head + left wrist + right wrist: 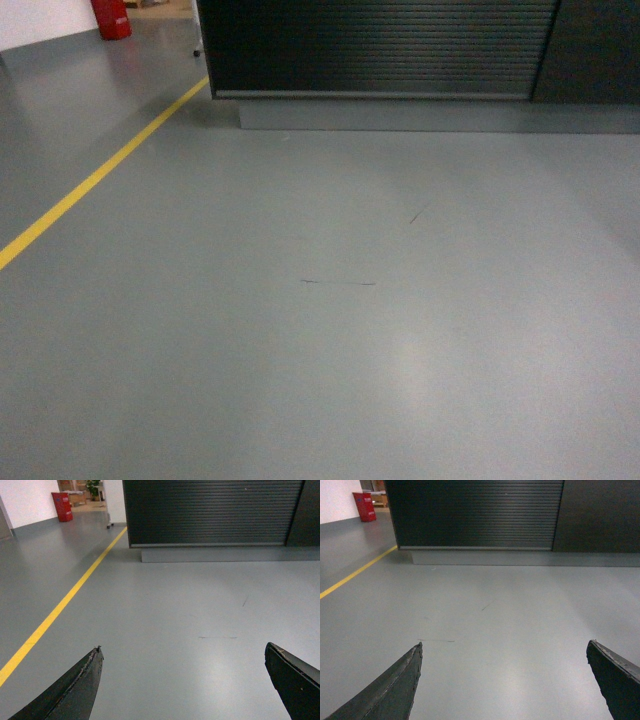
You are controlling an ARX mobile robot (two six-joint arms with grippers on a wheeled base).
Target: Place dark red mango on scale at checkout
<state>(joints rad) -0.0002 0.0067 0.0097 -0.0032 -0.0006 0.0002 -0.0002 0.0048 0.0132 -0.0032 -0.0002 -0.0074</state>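
Both arms sit low and level, wrist cameras looking forward across the floor. You see the left gripper (182, 680) with its two dark fingers (75, 690) spread to the bottom corners of the left wrist view, jaws wide apart, nothing between them but bare floor. Right gripper (502, 680) is the same: fingers (390, 690) far apart at the bottom corners, jaws wide, holding nothing. Neither arm shows in the head view.

The checkout (380, 45) is straight ahead of you, well apart from both grippers, across open grey floor (320, 330). Its long axis runs left to right across the views, ribbed slatted front facing you, and a grey plinth (420, 115) runs along its base. To the right of the ribbed panel there's a plain dark panel (600, 515). Only the front face is in view; you can't see the counter top from here.

Neither mango nor scale shows in any view, so I can't tell you where they lie or point.

A yellow floor line (90, 180) runs diagonally on the left, toward the counter's left corner. A red bin (62, 506) stands far back left by the white wall (27, 500). Thin dark scuffs (340, 282) mark the floor mid-view.
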